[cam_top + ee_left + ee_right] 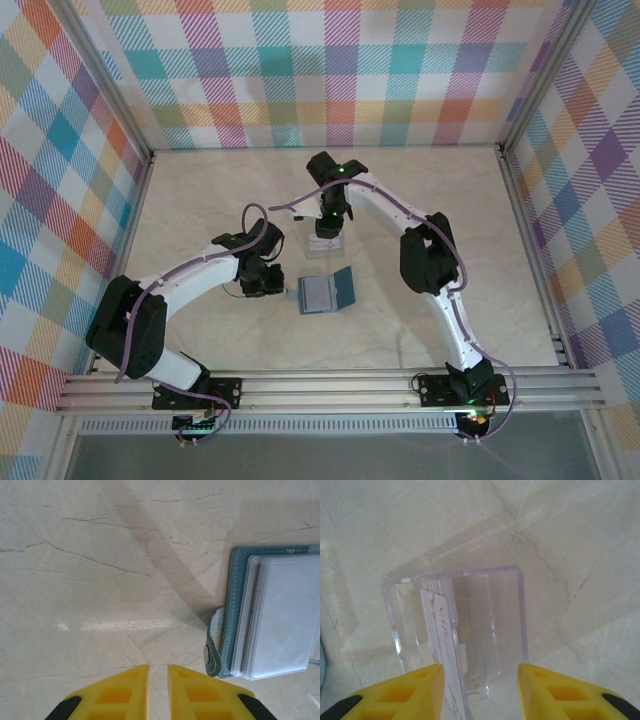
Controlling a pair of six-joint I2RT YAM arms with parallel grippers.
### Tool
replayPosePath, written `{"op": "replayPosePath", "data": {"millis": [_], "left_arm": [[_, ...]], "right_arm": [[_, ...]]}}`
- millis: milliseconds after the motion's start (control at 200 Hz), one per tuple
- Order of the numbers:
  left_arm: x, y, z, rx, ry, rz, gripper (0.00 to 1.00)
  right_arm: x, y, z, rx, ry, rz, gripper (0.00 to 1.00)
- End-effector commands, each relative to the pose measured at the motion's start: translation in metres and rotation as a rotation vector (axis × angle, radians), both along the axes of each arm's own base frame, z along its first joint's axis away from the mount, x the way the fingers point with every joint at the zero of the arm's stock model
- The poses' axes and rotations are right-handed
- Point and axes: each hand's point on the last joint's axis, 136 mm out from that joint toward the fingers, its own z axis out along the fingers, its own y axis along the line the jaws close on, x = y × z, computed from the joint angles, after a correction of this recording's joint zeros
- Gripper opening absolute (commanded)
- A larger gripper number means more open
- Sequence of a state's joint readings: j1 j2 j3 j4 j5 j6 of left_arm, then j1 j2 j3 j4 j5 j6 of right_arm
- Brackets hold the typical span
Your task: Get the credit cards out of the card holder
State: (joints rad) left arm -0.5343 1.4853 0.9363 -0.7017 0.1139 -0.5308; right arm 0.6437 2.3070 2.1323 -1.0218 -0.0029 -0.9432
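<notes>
Just left of the open teal stitched bifold card holder (235,605), which lies flat on the cream marbled table (75,580), the left claw (157,672) is pressed nearly together and empty, probably ready to steady it. Beyond the holder, the right claw (480,672) is spread over a clear plastic box (490,605) where a white credit card (442,630) stands, seemingly the drop-off spot.

Brightness: bright, even, diffuse.
Shadows: soft grey patches on the table (200,190); diagonal band reaching the card holder (235,605).
Glare: pale streak on the table, left wrist view; sheen on clear box (490,610) walls.
Focus: crisp; left gripper (158,669) slightly soft.
</notes>
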Motion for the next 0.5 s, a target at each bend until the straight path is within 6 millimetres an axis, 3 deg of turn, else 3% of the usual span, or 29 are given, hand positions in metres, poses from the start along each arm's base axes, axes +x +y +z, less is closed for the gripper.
{"op": "replayPosePath", "data": {"millis": [0,125,265,400,495], "left_arm": [[0.0,0.0,0.005,-0.027,-0.014,0.007,0.17],[0.004,-0.008,0.011,-0.065,-0.029,0.001,0.17],[0.009,-0.021,0.019,-0.128,-0.043,-0.019,0.17],[0.012,-0.031,0.026,-0.162,-0.06,-0.036,0.17],[0.013,-0.04,0.026,-0.179,-0.057,-0.053,0.16]], "right_arm": [[0.005,0.008,0.045,0.101,-0.088,-0.07,0.45],[0.008,0.008,0.065,0.193,-0.098,-0.25,0.47],[-0.006,0.004,0.078,0.325,-0.007,-0.516,0.47],[-0.027,-0.004,0.072,0.431,0.146,-0.815,0.44],[-0.053,-0.007,0.06,0.475,0.303,-0.969,0.39]]}}
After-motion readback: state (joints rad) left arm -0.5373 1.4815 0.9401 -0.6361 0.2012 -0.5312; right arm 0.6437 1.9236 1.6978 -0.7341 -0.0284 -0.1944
